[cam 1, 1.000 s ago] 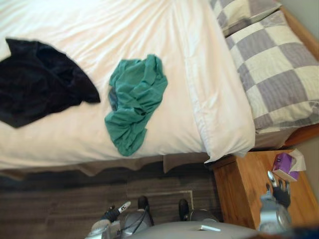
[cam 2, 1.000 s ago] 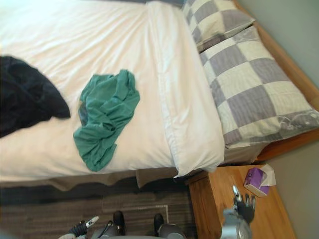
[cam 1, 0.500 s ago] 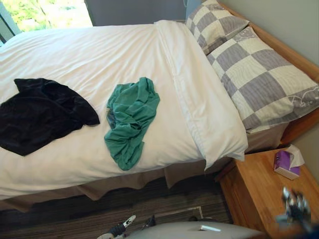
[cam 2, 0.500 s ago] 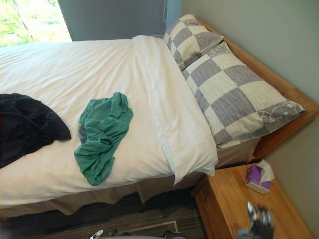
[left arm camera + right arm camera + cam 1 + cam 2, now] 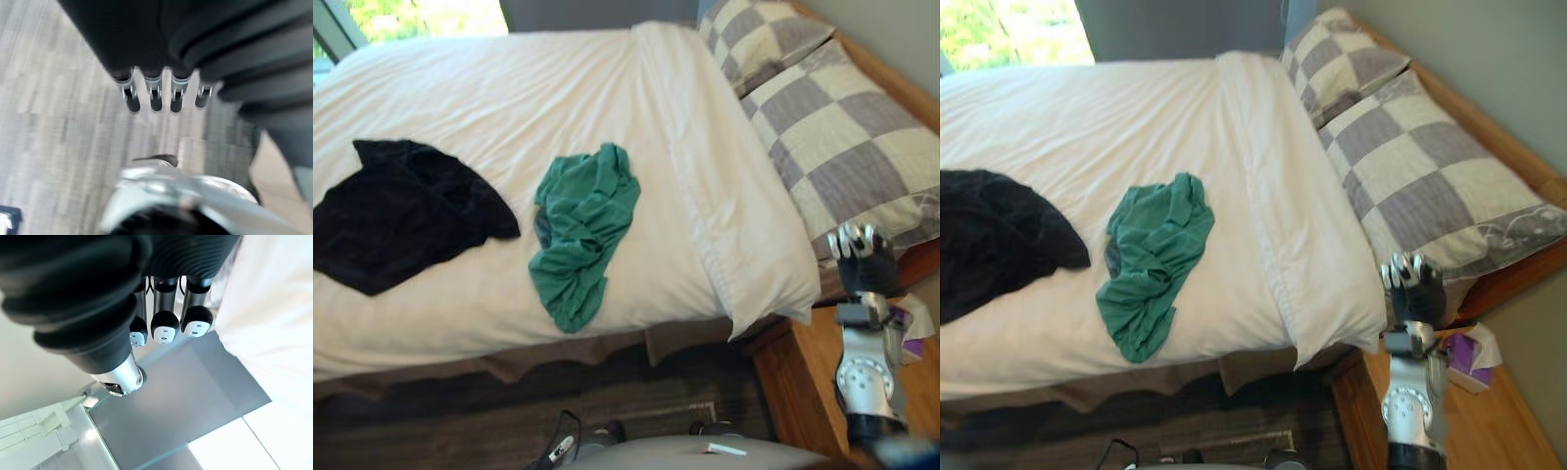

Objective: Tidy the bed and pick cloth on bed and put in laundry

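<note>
green cloth (image 5: 582, 230) | on bed (image 5: 509, 88), well apart from right hand (image 5: 862, 259) | fingers straight, empty

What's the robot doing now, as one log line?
green cloth: on bed, untouched | black cloth: on bed | right hand: open, near pillow | left hand: open, over floor

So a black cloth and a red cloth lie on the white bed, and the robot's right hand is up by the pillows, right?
Not red: the left eye view shows a green cloth beside the black cloth. Both do lie on the white bed, and the right hand is up by the pillows.
</note>
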